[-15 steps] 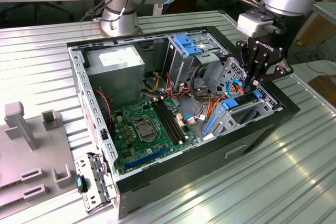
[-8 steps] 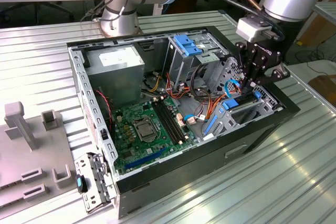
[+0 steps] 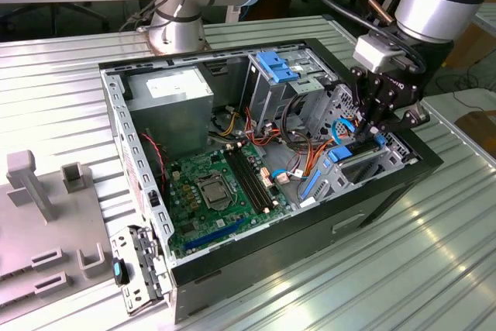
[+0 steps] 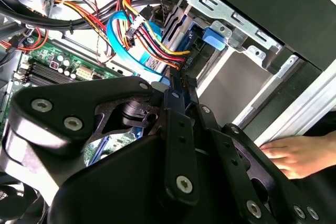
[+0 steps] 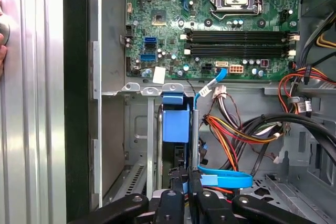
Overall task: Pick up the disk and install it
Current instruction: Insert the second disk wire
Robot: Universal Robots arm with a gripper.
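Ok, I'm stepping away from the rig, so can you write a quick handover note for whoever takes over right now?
Gripper: down inside the computer case, at the drive bay on the exterior view's right.
Disk: standing on edge in that bay, directly ahead of the gripper.
Done: disk is picked up and in the bay.
Left: confirm it is fully seated; that can't be judged here.
Note: a person's hand rests beside the case.

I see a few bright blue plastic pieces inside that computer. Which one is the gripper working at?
The disk in its blue carrier, at the case corner on the exterior view's right, directly under the gripper. The light-blue latch piece on the metal cage stands apart, farther back.
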